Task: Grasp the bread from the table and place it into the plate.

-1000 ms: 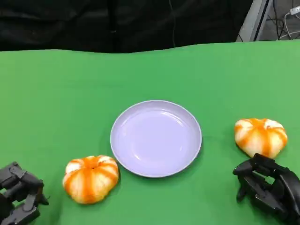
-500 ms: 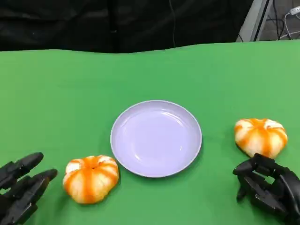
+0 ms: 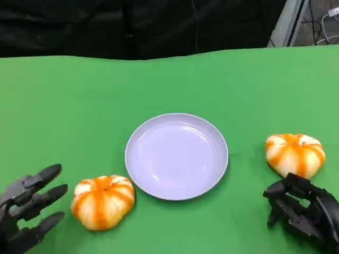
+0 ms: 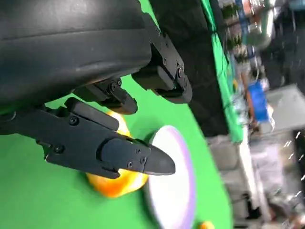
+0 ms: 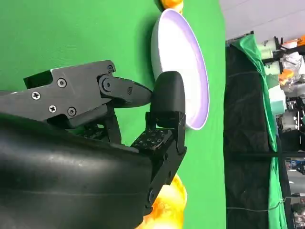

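Lower left of the head view: left hand (image 3: 26,209), fingers (image 3: 45,174) spread, holding nothing, just beside a bread (image 3: 102,201). Lower right: right hand (image 3: 302,211), fingers curled in, empty, near second bread (image 3: 294,154). Mid-frame: plate (image 3: 176,156) on green bench (image 3: 79,106).

You have two orange-striped pumpkin-shaped breads on the green cloth: the left bread (image 3: 102,202) just beside the empty lilac plate (image 3: 176,156), the right bread (image 3: 294,154) lying apart from its rim.
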